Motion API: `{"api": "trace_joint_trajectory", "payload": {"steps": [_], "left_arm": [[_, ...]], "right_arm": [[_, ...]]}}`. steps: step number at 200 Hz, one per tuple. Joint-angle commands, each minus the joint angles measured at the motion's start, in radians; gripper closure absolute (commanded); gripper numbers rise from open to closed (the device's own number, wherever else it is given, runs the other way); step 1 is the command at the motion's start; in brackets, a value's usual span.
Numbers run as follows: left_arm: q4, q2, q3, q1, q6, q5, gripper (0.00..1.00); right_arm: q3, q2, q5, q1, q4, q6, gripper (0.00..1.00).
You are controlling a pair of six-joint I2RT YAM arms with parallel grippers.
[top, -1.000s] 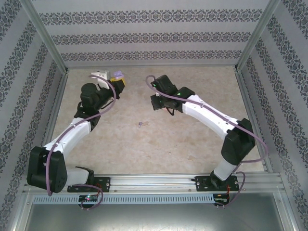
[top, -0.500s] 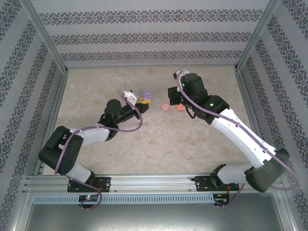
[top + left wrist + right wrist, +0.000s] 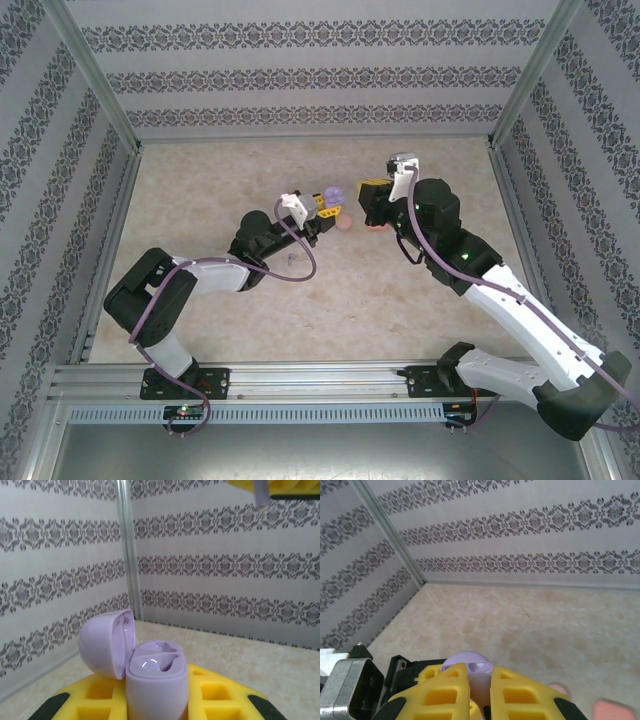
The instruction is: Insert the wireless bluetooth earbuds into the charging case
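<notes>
**Purple case held open, earbud pinched above it**

Farthest left in your overhead view, a loose purple earbud (image 3: 290, 258) lies on the table (image 3: 350, 320), just beside the left forearm. Your left gripper (image 3: 325, 203) is clamped tight on the purple charging case (image 3: 155, 680). It holds the case upright between its yellow fingers, with the lid (image 3: 107, 642) flipped open to the left. A pink case (image 3: 345, 224) sits on the table near that gripper, on the side toward the arm bases. Further right, your right gripper (image 3: 368, 192) has its fingers almost together, pinching a second purple earbud (image 3: 261, 495). That earbud's stem points down, above and to the right of the open case. An orange case (image 3: 378, 224) rests on the table close by the right gripper.
</notes>
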Motion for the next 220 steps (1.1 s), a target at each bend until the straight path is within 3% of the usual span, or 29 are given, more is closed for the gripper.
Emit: {"api": "trace_joint_trajectory", "payload": {"steps": [1, 108, 220], "left_arm": [[0.1, 0.001, 0.04, -0.024, 0.01, 0.026, 1.0], [0.049, -0.038, 0.079, -0.043, 0.01, 0.09, 1.0], [0.0, -0.1, 0.057, -0.043, 0.02, 0.154, 1.0]], "right_arm": [[-0.016, -0.021, -0.058, -0.007, 0.106, 0.03, 0.86], [-0.036, 0.033, -0.26, -0.004, 0.18, 0.07, 0.87], [-0.087, 0.011, -0.261, -0.021, 0.19, 0.055, 0.89]]}}
